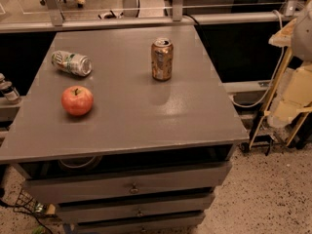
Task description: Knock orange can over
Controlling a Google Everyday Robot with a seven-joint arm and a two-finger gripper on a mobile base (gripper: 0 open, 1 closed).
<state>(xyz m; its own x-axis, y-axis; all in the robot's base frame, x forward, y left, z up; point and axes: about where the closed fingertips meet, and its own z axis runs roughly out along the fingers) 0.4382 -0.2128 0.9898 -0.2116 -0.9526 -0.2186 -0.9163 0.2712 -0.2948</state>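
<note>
The orange can (162, 59) stands upright on the grey cabinet top (146, 116), toward the back and right of centre. It is orange-bronze with pale mottling and a silver top with a pull tab. My arm and gripper (294, 99) show as pale shapes at the right edge of the view. They are off the cabinet's right side, higher than the can and well apart from it. Nothing is in contact with the can.
A green-and-white can (72, 63) lies on its side at the back left. A red apple (77, 100) sits at the left front. The top drawer (126, 172) below is partly open. A yellow frame (273, 106) stands on the floor at the right.
</note>
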